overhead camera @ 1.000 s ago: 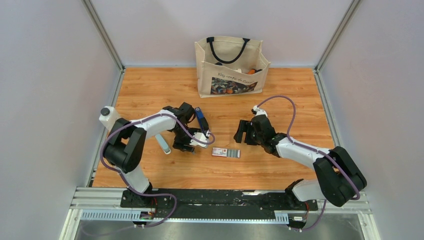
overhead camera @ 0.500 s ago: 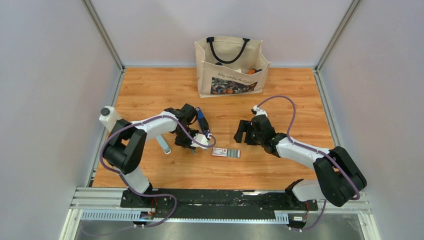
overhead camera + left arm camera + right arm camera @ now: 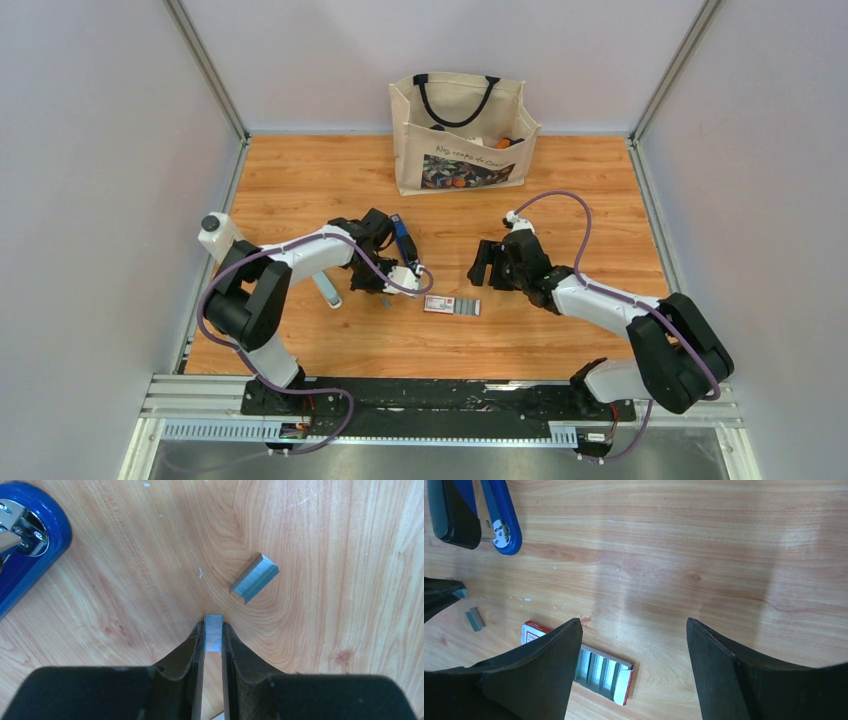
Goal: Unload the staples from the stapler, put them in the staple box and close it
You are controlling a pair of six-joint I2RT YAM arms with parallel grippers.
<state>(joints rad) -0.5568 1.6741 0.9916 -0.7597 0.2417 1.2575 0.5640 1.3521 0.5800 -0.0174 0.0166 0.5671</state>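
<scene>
Overhead view of a wooden desk [image 3: 560, 180] with two robot arms mounted at its near edge. The left arm [image 3: 300, 250] reaches in toward the middle of the desk. Its jaws are closed almost completely, and the two black fingers [image 3: 192, 650] pinch a short strip of staples [image 3: 214, 632] between their tips. The strip's grey end pokes out just past the fingertips. Whether it is lifted clear of the wood cannot be told.

A second strip [image 3: 255, 577] lies loose on the desk just ahead of the left jaws and a little to their right in the left wrist view. It is apart from them and turned at a slant.

The stapler [image 3: 402, 240] lies on the desk just beyond the left jaws. It is hinged open, and the right wrist view shows its blue bar and black bar splayed apart side by side. Its rounded blue end [image 3: 50, 530] shows at the upper left of the left wrist view, not touching the fingers.

The right arm [image 3: 600, 300] points toward the centre. Its jaws stand wide open and hold nothing. A small white-and-red staple box [image 3: 452, 305] lies on the desk between the two arms, partly under the right jaws in their own view.

A white-grey stick tool [image 3: 328, 290] lies beside the left arm. A canvas tote bag [image 3: 460, 135] stands at the far edge.
</scene>
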